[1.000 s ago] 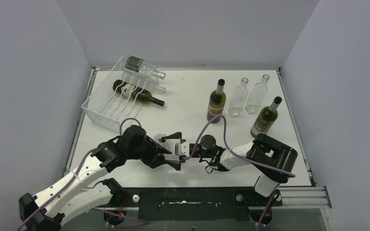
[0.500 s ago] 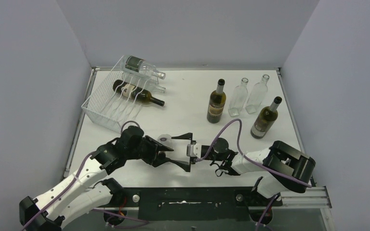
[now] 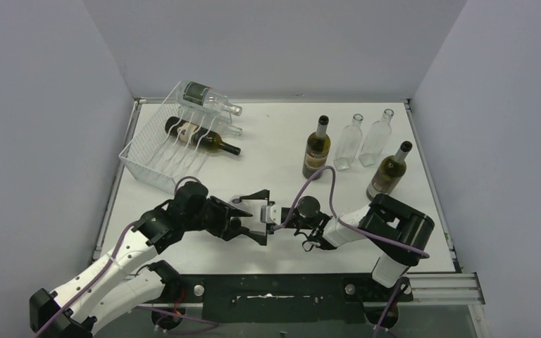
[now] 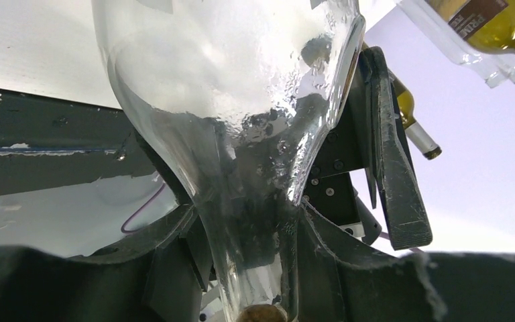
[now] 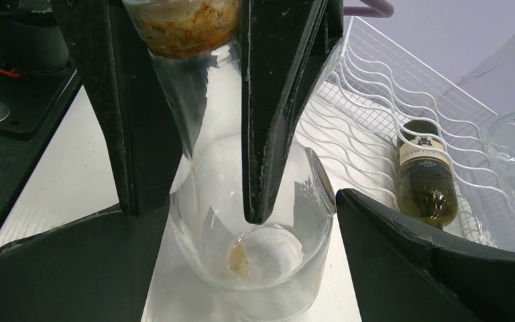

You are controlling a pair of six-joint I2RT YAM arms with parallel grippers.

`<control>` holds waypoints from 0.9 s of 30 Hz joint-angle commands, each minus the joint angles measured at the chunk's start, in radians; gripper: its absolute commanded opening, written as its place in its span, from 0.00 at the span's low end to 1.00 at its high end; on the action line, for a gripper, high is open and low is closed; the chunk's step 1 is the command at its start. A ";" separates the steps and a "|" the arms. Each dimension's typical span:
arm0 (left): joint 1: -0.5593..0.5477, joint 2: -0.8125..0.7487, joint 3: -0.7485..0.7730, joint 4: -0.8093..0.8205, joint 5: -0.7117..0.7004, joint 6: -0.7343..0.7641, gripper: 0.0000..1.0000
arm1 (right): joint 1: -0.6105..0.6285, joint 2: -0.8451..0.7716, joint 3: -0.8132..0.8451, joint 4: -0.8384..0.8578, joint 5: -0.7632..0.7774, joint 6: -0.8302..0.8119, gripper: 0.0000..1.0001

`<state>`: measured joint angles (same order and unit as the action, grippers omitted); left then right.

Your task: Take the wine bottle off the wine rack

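A clear, empty wine bottle (image 4: 241,100) lies between my two grippers at the near middle of the table. My left gripper (image 4: 255,258) is shut on its corked neck. Its base (image 5: 261,248) points down toward the table, and my right gripper (image 5: 255,268) stands open with a finger on each side of the bottle's body. In the top view the left gripper (image 3: 236,220) and right gripper (image 3: 252,218) meet nose to nose. The wine rack (image 3: 156,153) stands at the far left with a dark bottle (image 3: 199,134) and a clear bottle (image 3: 208,96) lying on it.
Four bottles stand at the far right: a dark one (image 3: 316,148), two clear ones (image 3: 347,144) (image 3: 377,137), and another dark one (image 3: 389,172). The rack's wire cradles (image 5: 389,114) lie just beyond the held bottle in the right wrist view. Grey walls enclose the table.
The right arm drew back to the right half a second ago and has come back left, its open fingers now around the clear bottle. The left gripper kept hold of the neck.
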<state>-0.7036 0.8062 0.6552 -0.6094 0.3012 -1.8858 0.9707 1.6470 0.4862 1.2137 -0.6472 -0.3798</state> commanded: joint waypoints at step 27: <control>0.082 -0.033 0.232 0.140 -0.110 0.250 0.73 | 0.019 0.029 0.066 0.080 0.450 0.267 0.73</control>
<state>-0.6319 0.8074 0.7975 -0.4679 0.2958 -1.7748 0.9863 1.7290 0.5163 1.3544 -0.3298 -0.1219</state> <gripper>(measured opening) 0.729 0.855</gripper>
